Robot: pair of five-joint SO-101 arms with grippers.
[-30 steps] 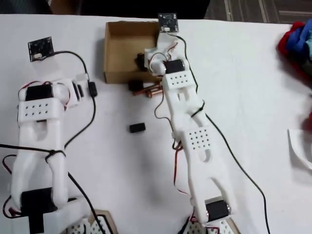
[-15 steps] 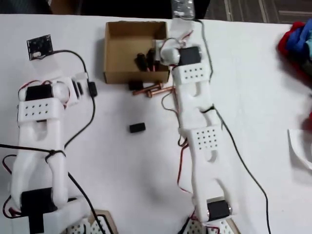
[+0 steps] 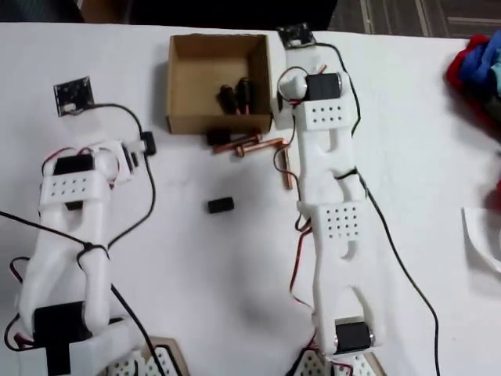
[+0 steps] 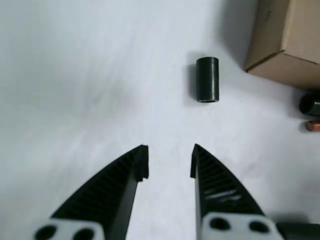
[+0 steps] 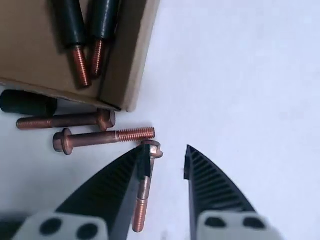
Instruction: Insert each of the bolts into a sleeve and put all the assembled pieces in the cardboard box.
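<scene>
Inside the brown cardboard box [image 3: 219, 123], two black-sleeved copper bolts [image 3: 235, 95] lie side by side; just outside its front corner, three bare copper bolts [image 5: 100, 136] and one black cylindrical sleeve [image 5: 27, 103] lie on the white surface [image 3: 407, 117]; right gripper [image 5: 165, 160] spread, empty, one bolt partly beneath a finger; left gripper [image 4: 169, 162] spread, empty; second black sleeve [image 4: 207, 80] ahead of it, apart from the fingers.

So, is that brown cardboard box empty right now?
No, two black-sleeved copper bolts lie side by side inside the brown cardboard box.
</scene>
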